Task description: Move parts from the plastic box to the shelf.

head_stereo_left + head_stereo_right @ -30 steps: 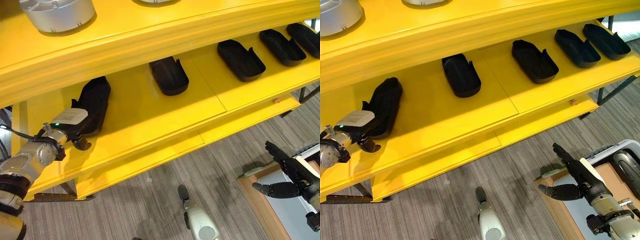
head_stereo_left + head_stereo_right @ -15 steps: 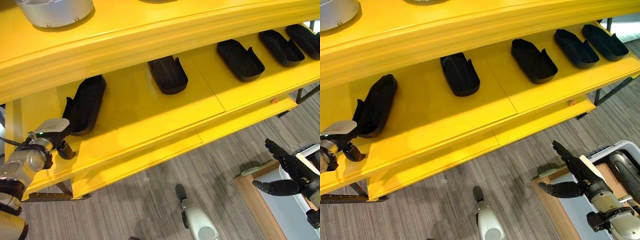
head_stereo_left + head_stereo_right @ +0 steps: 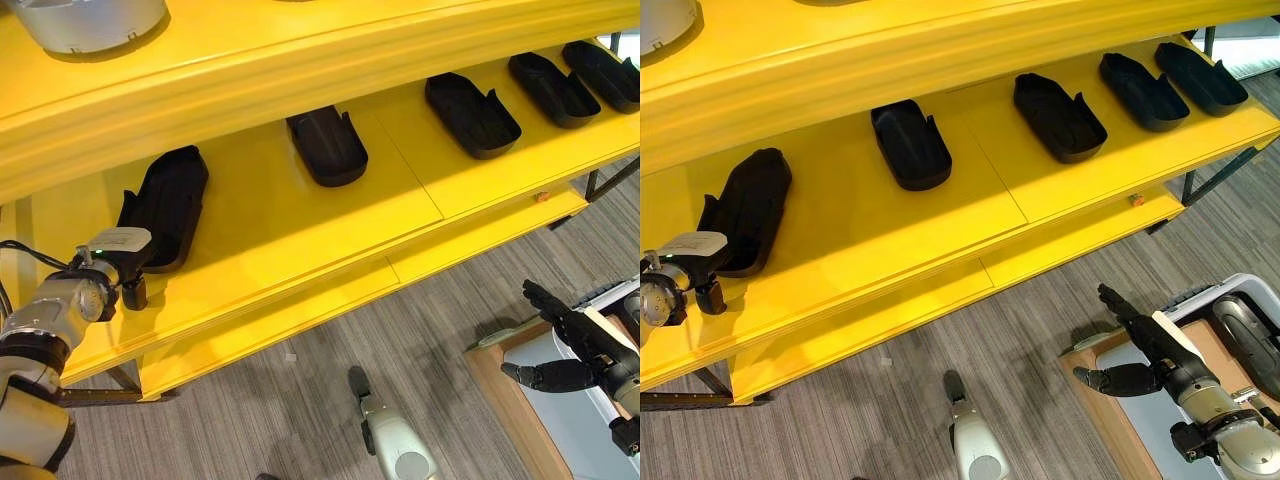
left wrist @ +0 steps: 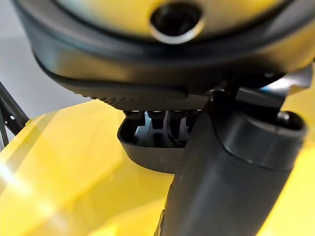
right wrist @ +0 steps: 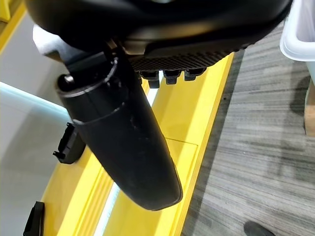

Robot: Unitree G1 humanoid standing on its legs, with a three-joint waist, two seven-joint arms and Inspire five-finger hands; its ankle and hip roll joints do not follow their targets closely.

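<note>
Yellow steel shelf [image 3: 300, 215], lower tier, lined with five black moulded parts. Leftmost part [image 3: 165, 205] resting near the front lip, left hand [image 3: 128, 262] just beside its near end, fingers spread, apparently gripping nothing. Right hand [image 3: 565, 350] hanging low over the floor beside a pale plastic box [image 3: 1240, 300], fingers straight, empty. Risk, judged from here: a stray brush by the left hand nudging the leftmost part askew or toward the lip.

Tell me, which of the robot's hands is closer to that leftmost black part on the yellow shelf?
Left. The left hand sits right at the leftmost black part; the right hand hangs low over the floor, far off.
</note>
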